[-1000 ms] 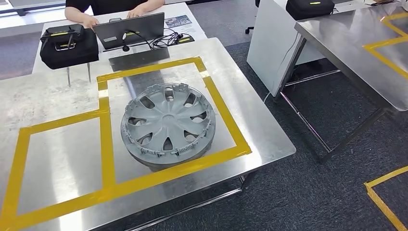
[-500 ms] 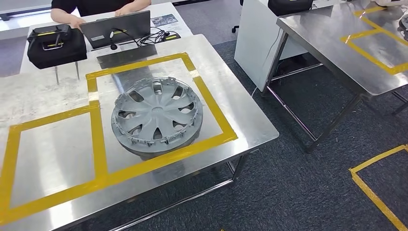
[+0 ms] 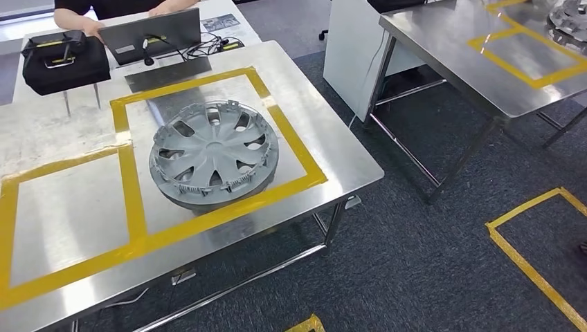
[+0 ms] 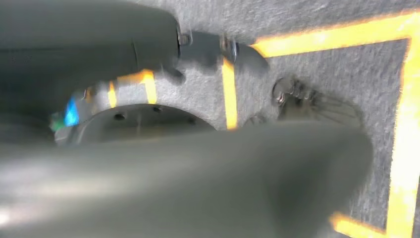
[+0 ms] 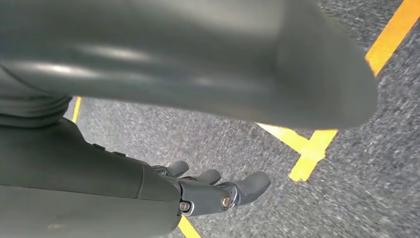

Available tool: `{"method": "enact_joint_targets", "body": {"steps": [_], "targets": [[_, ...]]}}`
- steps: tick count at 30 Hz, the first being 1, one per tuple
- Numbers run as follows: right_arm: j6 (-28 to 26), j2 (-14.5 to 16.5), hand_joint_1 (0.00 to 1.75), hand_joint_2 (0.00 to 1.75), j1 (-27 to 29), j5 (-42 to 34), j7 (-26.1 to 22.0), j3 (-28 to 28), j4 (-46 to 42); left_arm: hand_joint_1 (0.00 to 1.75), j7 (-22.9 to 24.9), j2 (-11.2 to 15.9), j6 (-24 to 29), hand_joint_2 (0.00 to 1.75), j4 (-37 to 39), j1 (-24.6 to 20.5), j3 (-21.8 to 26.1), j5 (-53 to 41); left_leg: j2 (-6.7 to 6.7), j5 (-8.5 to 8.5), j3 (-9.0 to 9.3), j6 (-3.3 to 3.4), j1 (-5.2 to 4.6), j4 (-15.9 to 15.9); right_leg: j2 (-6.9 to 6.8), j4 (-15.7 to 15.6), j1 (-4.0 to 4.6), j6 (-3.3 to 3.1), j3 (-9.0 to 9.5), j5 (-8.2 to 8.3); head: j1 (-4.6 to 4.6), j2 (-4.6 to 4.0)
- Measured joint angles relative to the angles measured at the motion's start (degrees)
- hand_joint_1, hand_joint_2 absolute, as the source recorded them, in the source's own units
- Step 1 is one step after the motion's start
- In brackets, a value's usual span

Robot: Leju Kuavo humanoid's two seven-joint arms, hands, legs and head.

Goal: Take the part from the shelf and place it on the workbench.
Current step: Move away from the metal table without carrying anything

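Note:
A grey wheel cover [image 3: 213, 153] lies flat inside a yellow-taped square on the steel workbench [image 3: 69, 207] at the left of the head view. Part of another grey wheel cover [image 3: 571, 17] shows at the far right on a second steel table [image 3: 450, 55], inside its own yellow tape. My left hand [image 4: 213, 49] hangs over the carpet, blurred, fingers loosely extended and holding nothing. My right hand [image 5: 223, 191] also hangs above the carpet, fingers apart and slightly curled, holding nothing.
A laptop [image 3: 149, 38], a black bag [image 3: 66, 62] and cables sit at the workbench's far edge, where a person [image 3: 76, 17] is typing. A white cabinet [image 3: 353, 48] stands between the tables. Yellow tape [image 3: 533, 256] marks the dark carpet to the right.
The whole picture has shifted left and up: the camera has turned to the right. The second table and its wheel cover have come further into view. Nothing on the workbench has moved.

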Motion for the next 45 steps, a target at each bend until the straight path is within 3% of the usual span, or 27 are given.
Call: {"method": "enact_joint_targets", "body": {"steps": [1, 3, 5, 7, 8, 9, 11, 13, 14, 16, 17, 20, 22, 23, 24, 26, 28, 30, 31, 33, 35, 37, 38, 40, 42, 44, 45], "targets": [[0.4, 0.0, 0.0, 0.0, 0.1, 0.5, 1.1, 0.1, 0.2, 0.0, -0.9, 0.4, -0.8, 0.0, 0.0, -0.1, 0.0, 0.4, -0.3, -0.27, -0.15, -0.34, 0.09, 0.3, 0.37, -0.5, -0.06, -0.45, -0.16, 0.25, -0.04, 0.0], [1.6, -0.2, 0.0, 0.0, 0.2, 1.7, 3.4, 0.5, 0.5, 0.0, -1.5, 1.8, -3.2, 0.0, -0.2, -0.5, 0.2, 1.1, -2.5, -2.81, -1.69, -0.91, 0.28, 3.6, 1.1, -1.2, -0.28, -1.4, -0.1, 0.95, -0.38, 0.0], [2.7, -0.6, 0.0, 0.0, 0.1, 2.5, 4.9, 1.0, 0.7, 0.0, -0.1, 3.8, -4.8, 0.0, -0.9, -0.7, 0.5, 1.4, -4.55, -6.85, -4.73, -1.24, 0.4, 11.0, 2.07, -1.2, -0.19, -2.0, -0.66, 1.47, -0.89, 0.0], [3.0, -0.8, 0.0, 0.0, 0.1, 2.8, 5.4, 1.3, 0.9, 0.0, 1.3, 5.7, -5.2, 0.0, -1.9, -0.6, 0.9, 1.5, -4.96, -8.23, -6.42, -1.41, 0.43, 15.9, 3.44, -1.1, -0.04, -2.14, -1.16, 1.9, -1.35, 0.0], [3.1, -0.9, 0.0, 0.0, 0.1, 2.8, 5.4, 1.5, 1.0, 0.0, 1.7, 6.5, -5.2, 0.0, -2.2, -0.5, 1.1, 1.5, -5.1, -7.18, -5.76, -1.37, 0.43, 15.3, 4.24, -0.9, 0.0, -2.08, -1.18, 2.06, -1.59, 0.0], [3.1, -1.0, 0.0, 0.0, 0.2, 2.8, 5.4, 1.7, 1.1, 0.0, 1.8, 7.2, -5.3, 0.0, -2.5, -0.4, 1.2, 1.4, -5.35, -5.38, -4.13, -1.24, 0.44, 12.6, 4.98, -0.7, 0.0, -1.99, -1.2, 2.15, -1.85, 0.0], [3.0, -1.2, 0.0, 0.0, 0.2, 2.8, 5.0, 2.1, 1.2, 0.0, 1.7, 8.2, -5.7, 0.0, -2.9, -0.4, 1.4, 1.4, -7.32, -2.35, 0.28, -0.96, 0.62, 4.8, 6.31, -0.1, 0.0, -1.65, -1.77, 2.27, -2.35, 0.0], [3.0, -1.4, 0.0, 0.0, 0.1, 2.6, 4.3, 2.3, 1.2, 0.0, 1.4, 8.8, -6.1, 0.0, -3.0, -0.5, 1.5, 1.3, -9.07, -1.99, 2.65, -0.83, 0.82, 0.7, 7.43, 0.5, 0.04, -1.05, -2.72, 2.42, -2.57, 0.0], [2.9, -1.5, 0.0, 0.0, 0.0, 2.5, 4.1, 2.4, 1.2, 0.0, 1.2, 8.9, -6.3, 0.0, -3.1, -0.5, 1.6, 1.3, -9.09, -2.29, 2.89, -0.76, 0.83, 0.4, 8.0, 0.8, 0.05, -0.66, -3.18, 2.58, -2.52, 0.0], [2.8, -1.7, 0.0, 0.0, 0.0, 2.3, 3.8, 2.5, 1.4, 0.0, 0.9, 9.0, -6.5, 0.0, -3.2, -0.6, 1.8, 1.2, -7.75, -2.51, 2.77, -0.28, 1.02, -0.1, 8.59, 1.4, 0.02, -0.03, -4.02, 2.62, -2.4, 0.0], [2.6, -1.9, 0.0, 0.0, 0.0, 2.2, 3.8, 2.5, 1.4, 0.0, 0.8, 9.0, -6.5, 0.0, -3.3, -0.6, 1.8, 1.2, -7.08, -2.35, 2.66, 0.02, 1.12, -0.2, 7.86, 2.6, 0.02, 0.27, -4.82, 2.04, -2.08, 0.0], [2.1, -2.2, 0.0, 0.0, 0.0, 1.7, 3.8, 2.6, 1.6, 0.0, 0.5, 9.2, -6.5, 0.0, -3.4, -0.4, 2.2, 1.2, -4.96, -2.09, 2.21, 0.65, 1.09, -0.3, 4.07, 12.1, -0.23, 1.15, -9.49, -2.65, -0.74, 0.0], [2.1, -2.3, 0.0, 0.0, 0.0, 1.3, 3.8, 2.6, 1.6, 0.0, 0.4, 9.4, -6.5, 0.0, -3.4, -0.2, 2.4, 1.3, -3.29, -2.08, 1.98, 0.7, 0.95, -0.3, 3.18, 17.6, -0.52, 1.51, -12.0, -4.41, -0.27, 0.0], [2.2, -2.3, 0.0, 0.0, 0.1, 1.1, 3.9, 2.6, 1.7, 0.0, 0.4, 9.4, -6.6, 0.0, -3.4, -0.2, 2.5, 1.3, -2.48, -2.1, 1.96, 0.7, 0.89, -0.3, 2.93, 17.4, -0.61, 1.54, -11.74, -3.74, -0.11, 0.0], [2.5, -2.4, 0.0, 0.0, 0.1, 0.8, 4.0, 2.6, 1.7, 0.0, 0.4, 9.4, -6.7, 0.0, -3.4, -0.2, 2.5, 1.3, -1.72, -2.13, 2.0, 0.69, 0.83, -0.3, 2.55, 15.0, -0.64, 1.44, -10.37, -2.18, 0.05, 0.0], [3.3, -2.6, 0.0, 0.0, 0.1, 0.4, 4.3, 2.6, 1.7, 0.0, 0.7, 9.5, -7.0, 0.0, -3.5, -0.3, 2.7, 1.3, -0.3, -2.26, 2.25, 0.53, 0.62, -0.3, 0.35, 6.7, -0.3, 0.83, -6.06, 1.08, 0.44, 0.0], [3.9, -2.8, 0.0, 0.0, -0.1, 0.4, 4.9, 2.6, 1.7, 0.0, 0.9, 9.6, -7.3, 0.0, -3.6, -0.4, 2.7, 1.4, 1.01, -2.45, 2.39, 0.08, 0.37, -0.2, -1.45, 1.7, 0.29, -0.01, -3.72, 2.09, 0.57, 0.0], [4.0, -3.0, 0.0, 0.0, -0.1, 0.4, 5.5, 2.6, 1.7, 0.0, 1.1, 9.7, -7.6, 0.0, -3.6, -0.6, 2.8, 1.4, 2.25, -2.62, 2.66, -0.55, 0.3, -0.4, -0.7, 0.9, 0.57, -0.63, -3.79, 1.97, 0.43, 0.0], [4.0, -3.1, 0.0, 0.0, 0.0, 0.4, 5.8, 2.6, 1.7, 0.0, 1.1, 9.8, -7.7, 0.0, -3.7, -0.7, 2.8, 1.4, 2.07, -2.8, 2.68, -0.88, 0.36, -0.3, -0.05, 0.6, 0.43, -0.9, -3.54, 2.14, 0.35, 0.0], [3.8, -3.2, 0.0, 0.0, 0.1, 0.4, 6.4, 2.6, 1.8, 0.0, 1.1, 9.8, -7.7, 0.0, -3.9, -0.8, 2.8, 1.3, -0.76, -4.43, 1.85, -1.41, 0.54, 1.8, 1.11, -0.1, 0.07, -1.47, -2.66, 2.68, 0.07, 0.0], [3.7, -3.2, 0.0, 0.0, 0.0, 0.3, 7.0, 2.7, 1.9, 0.0, 1.1, 9.8, -7.6, 0.0, -3.9, -0.7, 2.8, 1.2, -4.18, -7.75, -1.3, -1.69, 0.68, 8.5, 2.3, -0.3, -0.07, -1.91, -2.36, 3.08, -0.55, 0.0], [3.8, -3.2, 0.0, 0.0, -0.1, 0.2, 7.6, 2.7, 2.0, 0.0, 1.1, 9.9, -7.5, 0.0, -3.9, -0.4, 2.8, 1.1, -5.06, -9.58, -4.98, -1.87, 0.69, 15.4, 3.96, -0.3, -0.05, -2.06, -2.47, 3.18, -1.14, 0.0], [3.9, -3.2, 0.0, 0.0, -0.1, 0.1, 7.9, 2.7, 2.0, 0.0, 1.2, 9.9, -7.5, 0.0, -3.9, -0.2, 2.8, 1.1, -5.17, -8.82, -5.73, -1.89, 0.7, 16.1, 4.89, -0.2, -0.05, -2.03, -2.43, 3.16, -1.37, 0.0], [4.3, -3.2, 0.0, 0.0, 0.0, -0.1, 8.6, 2.7, 2.1, 0.0, 1.4, 9.9, -7.6, 0.0, -3.9, -0.1, 2.8, 0.9, -5.91, -4.59, -4.22, -1.78, 0.88, 11.0, 6.73, 0.0, -0.13, -1.82, -2.32, 3.02, -1.8, 0.0], [4.7, -3.2, 0.0, 0.0, -0.1, -0.2, 9.0, 2.7, 2.1, 0.0, 1.6, 10.0, -7.6, 0.0, -3.9, -0.1, 2.8, 0.7, -9.0, -1.61, -1.29, -1.62, 1.33, 3.7, 8.31, 0.8, -0.17, -1.25, -2.7, 2.68, -2.05, 0.0], [5.0, -3.3, 0.0, 0.0, -0.1, -0.1, 9.3, 2.7, 2.1, 0.0, 1.9, 10.0, -7.7, 0.0, -3.9, -0.1, 2.8, 0.7, -10.77, -1.5, 0.05, -1.32, 1.42, 1.0, 9.8, 1.3, -0.38, -0.38, -3.82, 2.59, -2.0, 0.0], [5.0, -3.3, 0.0, 0.0, -0.1, -0.1, 9.4, 2.7, 2.1, 0.0, 1.9, 10.0, -7.7, 0.0, -3.9, -0.1, 2.8, 0.6, -10.18, -1.53, 0.24, -1.04, 1.28, 0.8, 10.58, 1.4, -0.55, 0.07, -4.41, 2.69, -1.93, 0.0]]}}
